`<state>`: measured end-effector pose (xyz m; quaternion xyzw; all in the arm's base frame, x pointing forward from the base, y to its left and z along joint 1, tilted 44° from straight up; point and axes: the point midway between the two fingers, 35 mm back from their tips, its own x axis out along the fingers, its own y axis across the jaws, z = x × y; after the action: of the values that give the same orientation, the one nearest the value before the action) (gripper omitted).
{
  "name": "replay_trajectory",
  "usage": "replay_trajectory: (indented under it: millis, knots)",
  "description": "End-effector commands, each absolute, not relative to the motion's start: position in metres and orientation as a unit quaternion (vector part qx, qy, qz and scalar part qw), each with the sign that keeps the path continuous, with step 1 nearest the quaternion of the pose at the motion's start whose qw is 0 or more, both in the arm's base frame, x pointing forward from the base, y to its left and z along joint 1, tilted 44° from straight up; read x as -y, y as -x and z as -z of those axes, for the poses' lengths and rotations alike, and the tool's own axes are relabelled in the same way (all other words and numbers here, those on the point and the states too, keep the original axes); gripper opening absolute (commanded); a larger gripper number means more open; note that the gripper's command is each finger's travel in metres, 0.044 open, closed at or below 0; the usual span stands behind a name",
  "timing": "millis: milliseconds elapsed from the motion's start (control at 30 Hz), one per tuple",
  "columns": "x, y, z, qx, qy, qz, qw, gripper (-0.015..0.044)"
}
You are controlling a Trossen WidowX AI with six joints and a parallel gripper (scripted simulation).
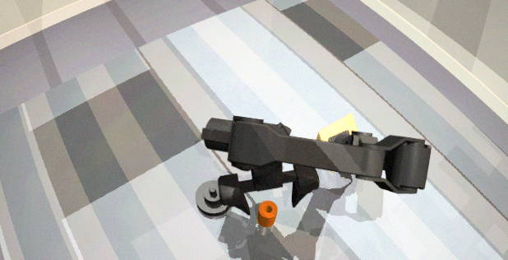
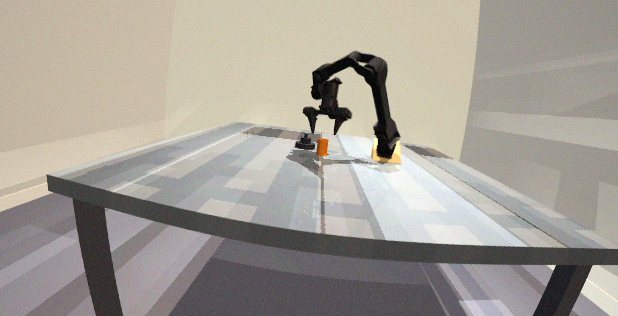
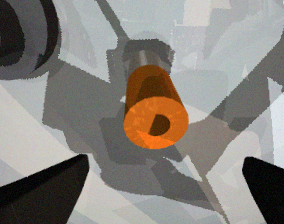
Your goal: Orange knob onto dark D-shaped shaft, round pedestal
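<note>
The orange knob (image 1: 267, 214) (image 2: 322, 146) (image 3: 154, 119) stands upright on the table, its D-shaped hole facing up. It is beside the round dark pedestal (image 1: 202, 204) (image 2: 305, 144) (image 3: 20, 26), not on it. The short shaft (image 1: 212, 191) (image 2: 306, 136) rises bare from the pedestal's middle. My gripper (image 1: 270, 210) (image 2: 324, 131) (image 3: 165, 164) is open wide and hangs above the knob, a finger on each side and clear of it. It holds nothing.
The arm's base stands on a yellow plate (image 1: 337, 127) (image 2: 386, 158) to the right of the knob. The table's curved front edge (image 2: 320, 240) is far from the work area.
</note>
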<state>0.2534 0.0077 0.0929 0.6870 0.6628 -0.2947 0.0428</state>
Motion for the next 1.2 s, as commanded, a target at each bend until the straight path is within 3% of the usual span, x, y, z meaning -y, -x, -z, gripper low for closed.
replay_trajectory:
  millis: [0, 433, 800, 1167]
  knots:
    - [0.0229, -0.256, -0.1243, -0.603, -0.672, 0.408, 0.136, 0.044]
    - [0.0246, -0.2561, -0.1261, -0.611, -0.667, 0.395, 0.161, 0.044]
    - [0.0242, -0.2561, -0.1257, -0.727, -0.498, 0.037, 0.472, 0.044]
    - [0.0239, -0.2561, -0.1254, -0.656, -0.212, -0.314, 0.653, 0.044]
